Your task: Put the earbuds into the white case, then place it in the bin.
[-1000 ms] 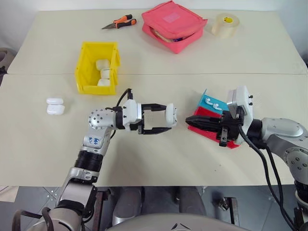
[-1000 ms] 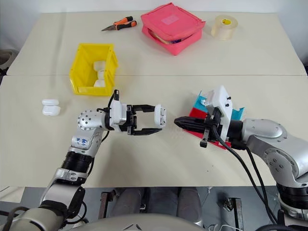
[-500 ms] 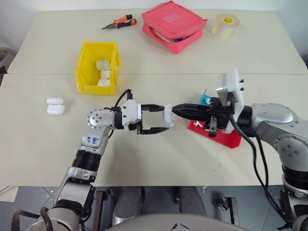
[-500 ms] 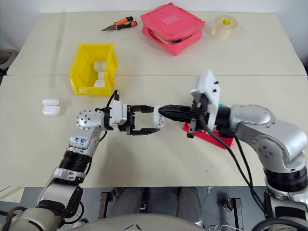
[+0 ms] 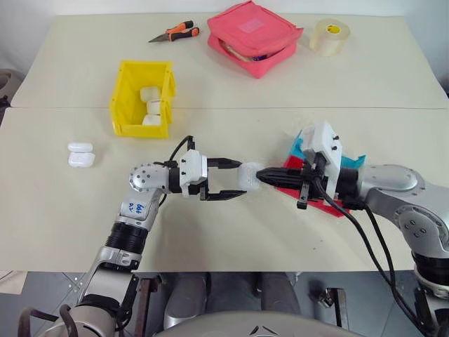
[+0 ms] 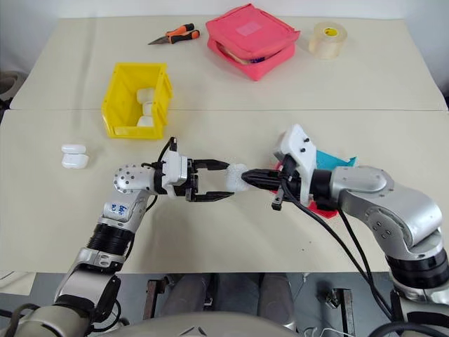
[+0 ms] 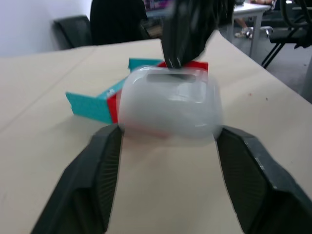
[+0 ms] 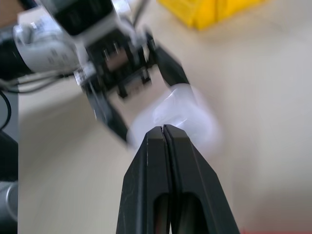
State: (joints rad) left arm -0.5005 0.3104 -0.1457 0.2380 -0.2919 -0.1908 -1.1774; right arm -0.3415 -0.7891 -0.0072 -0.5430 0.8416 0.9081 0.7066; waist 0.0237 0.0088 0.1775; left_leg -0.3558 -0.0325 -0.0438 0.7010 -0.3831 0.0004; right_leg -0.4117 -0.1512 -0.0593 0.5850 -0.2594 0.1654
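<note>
My left gripper (image 5: pixel 237 178) is shut on the white case (image 5: pixel 248 175), holding it level above the table's middle; the case (image 7: pixel 170 105) sits between the two black fingers (image 7: pixel 105 165). From the right, my right gripper (image 5: pixel 261 175) is shut, and its tips meet the closed case. I see nothing between its fingers (image 8: pixel 164 146). The earbuds are hidden from me. The yellow bin (image 5: pixel 121 98) stands at the far left with white cases (image 5: pixel 149 105) inside.
A red and blue tray (image 6: pixel 333 159) lies under my right wrist. Two more white cases (image 5: pixel 81 155) rest at the left edge. A pink pouch (image 5: pixel 254 36), a tape roll (image 5: pixel 328 35) and orange pliers (image 5: pixel 175 32) lie along the far side.
My right gripper swung from the tray to the case in my left gripper, then sank a little. The left fingers kept the same spacing on the case.
</note>
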